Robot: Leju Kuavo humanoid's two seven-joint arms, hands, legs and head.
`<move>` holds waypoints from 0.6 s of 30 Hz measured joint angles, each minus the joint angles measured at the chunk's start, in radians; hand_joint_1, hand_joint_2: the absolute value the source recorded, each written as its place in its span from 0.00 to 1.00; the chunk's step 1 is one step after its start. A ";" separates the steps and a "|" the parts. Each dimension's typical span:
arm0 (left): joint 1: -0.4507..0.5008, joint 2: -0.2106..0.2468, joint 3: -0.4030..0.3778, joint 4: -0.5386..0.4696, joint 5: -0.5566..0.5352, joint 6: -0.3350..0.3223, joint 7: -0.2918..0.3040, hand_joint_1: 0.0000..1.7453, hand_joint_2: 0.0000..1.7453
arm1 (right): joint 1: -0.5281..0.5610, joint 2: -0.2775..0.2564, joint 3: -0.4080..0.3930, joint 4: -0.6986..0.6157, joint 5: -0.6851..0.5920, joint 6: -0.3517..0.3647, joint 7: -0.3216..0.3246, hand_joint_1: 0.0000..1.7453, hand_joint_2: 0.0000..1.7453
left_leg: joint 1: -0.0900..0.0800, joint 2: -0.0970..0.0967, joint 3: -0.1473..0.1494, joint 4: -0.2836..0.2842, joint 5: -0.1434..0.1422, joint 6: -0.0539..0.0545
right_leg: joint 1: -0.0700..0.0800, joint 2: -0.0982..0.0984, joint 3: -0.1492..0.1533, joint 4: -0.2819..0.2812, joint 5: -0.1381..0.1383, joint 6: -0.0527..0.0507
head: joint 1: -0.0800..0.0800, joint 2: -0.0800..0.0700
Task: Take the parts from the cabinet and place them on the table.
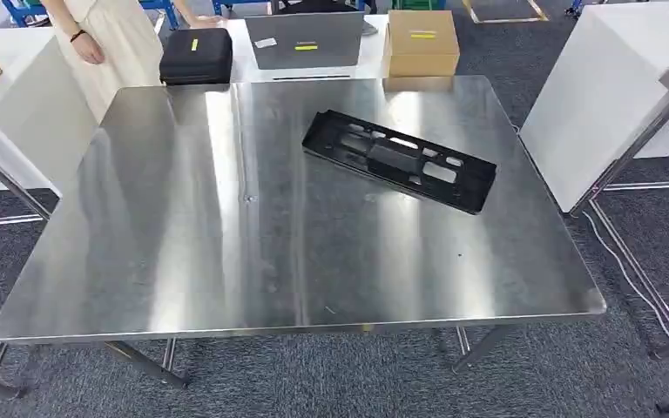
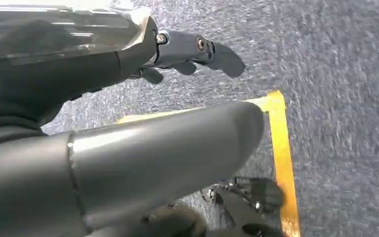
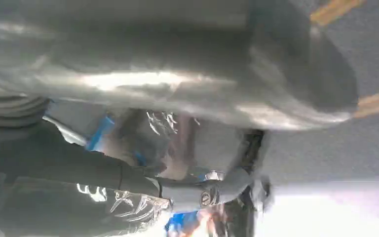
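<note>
Now one black slotted plastic panel lies flat on the steel table.
We judge it light, stiff; grip a long edge. Left hand hangs empty, fingers apart; right hand's state we cannot tell.

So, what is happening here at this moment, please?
One black plastic part lies flat on the steel table, nothing touching it. The left robot hand hangs over carpet and holds nothing. The right robot hand is too blurred to judge. A person stands beyond the table's far corner.

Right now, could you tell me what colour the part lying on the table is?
Black part, clearest in the head view.
</note>
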 joint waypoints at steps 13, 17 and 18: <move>0.003 0.004 0.000 0.001 0.000 0.000 0.000 0.00 0.00 | -0.002 0.005 0.000 0.001 0.001 -0.001 0.000 0.00 0.00 | 0.001 -0.012 0.052 0.008 -0.048 0.029 | -0.005 -0.004 -0.021 0.006 0.025 -0.037 | -0.013 0.000; 0.002 0.003 0.000 0.001 0.000 0.000 0.000 0.00 0.00 | -0.003 0.007 0.000 0.001 0.001 -0.001 0.000 0.00 0.00 | -0.006 -0.004 0.045 -0.001 -0.044 0.032 | 0.005 -0.007 -0.027 -0.004 0.040 -0.013 | -0.016 0.000; 0.002 0.003 0.000 0.001 0.000 -0.001 -0.001 0.00 0.00 | -0.004 0.015 0.000 0.000 0.007 0.003 -0.007 0.00 0.00 | -0.002 -0.003 0.056 -0.032 -0.024 0.033 | 0.020 -0.007 -0.023 -0.005 0.039 -0.007 | -0.016 0.000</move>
